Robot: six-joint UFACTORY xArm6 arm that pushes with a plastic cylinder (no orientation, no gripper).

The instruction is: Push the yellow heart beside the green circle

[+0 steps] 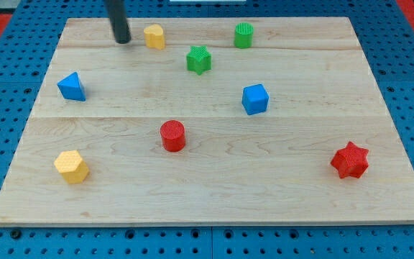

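The yellow heart (154,36) lies near the view's top, left of centre. The green circle (244,34) stands to its right, near the top edge, with a wide gap between them. A green star (199,60) lies between and a little below the two. My tip (122,40) rests on the board just left of the yellow heart, a small gap apart from it.
A blue triangle (71,86) lies at the left. A blue cube (255,99) sits right of centre. A red circle (172,136) is at centre bottom, a yellow hexagon (72,166) at bottom left, a red star (349,160) at bottom right. The wooden board (214,194) sits on a blue pegboard.
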